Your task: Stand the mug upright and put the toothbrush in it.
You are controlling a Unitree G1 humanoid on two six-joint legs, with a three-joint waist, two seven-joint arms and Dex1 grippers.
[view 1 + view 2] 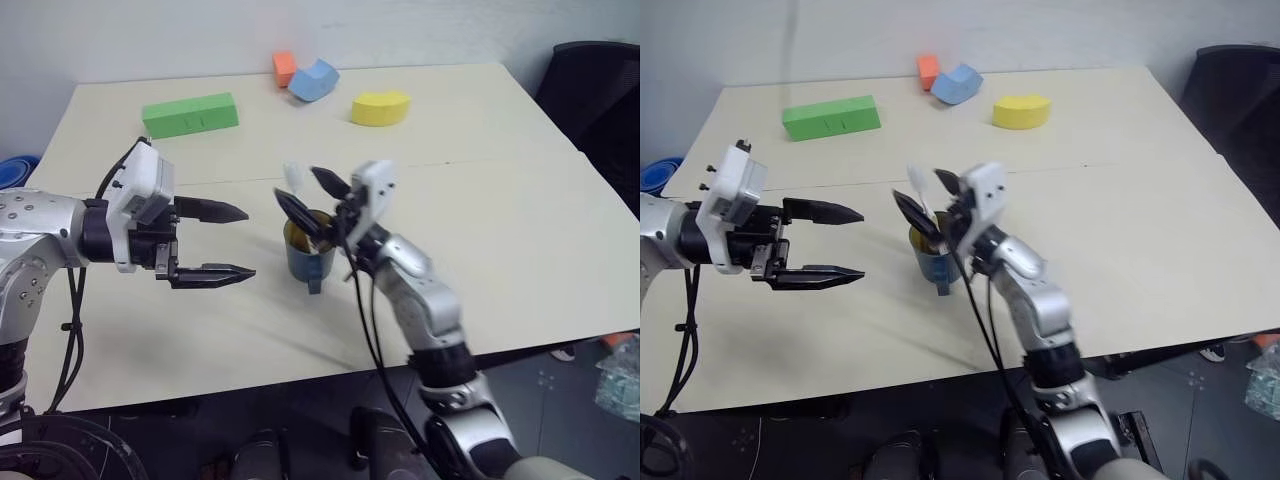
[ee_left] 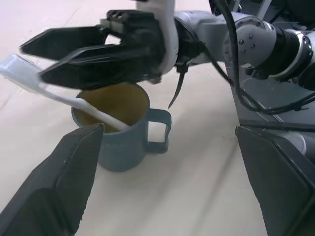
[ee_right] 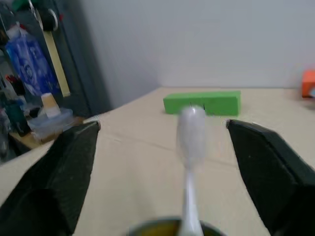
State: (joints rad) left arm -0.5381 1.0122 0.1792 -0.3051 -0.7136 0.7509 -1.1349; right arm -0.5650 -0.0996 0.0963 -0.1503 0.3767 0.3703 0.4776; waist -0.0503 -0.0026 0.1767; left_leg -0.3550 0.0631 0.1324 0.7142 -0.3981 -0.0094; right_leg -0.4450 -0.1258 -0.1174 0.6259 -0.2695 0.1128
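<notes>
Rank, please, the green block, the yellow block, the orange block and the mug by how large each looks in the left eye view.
1. green block and mug: look alike; the mug stands nearer the camera and is partly hidden, so unranked
2. yellow block
3. orange block

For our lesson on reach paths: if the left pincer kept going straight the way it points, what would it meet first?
Most likely the mug, standing upright between its open fingers' line, with the toothbrush leaning in it; depth is uncertain.
</notes>
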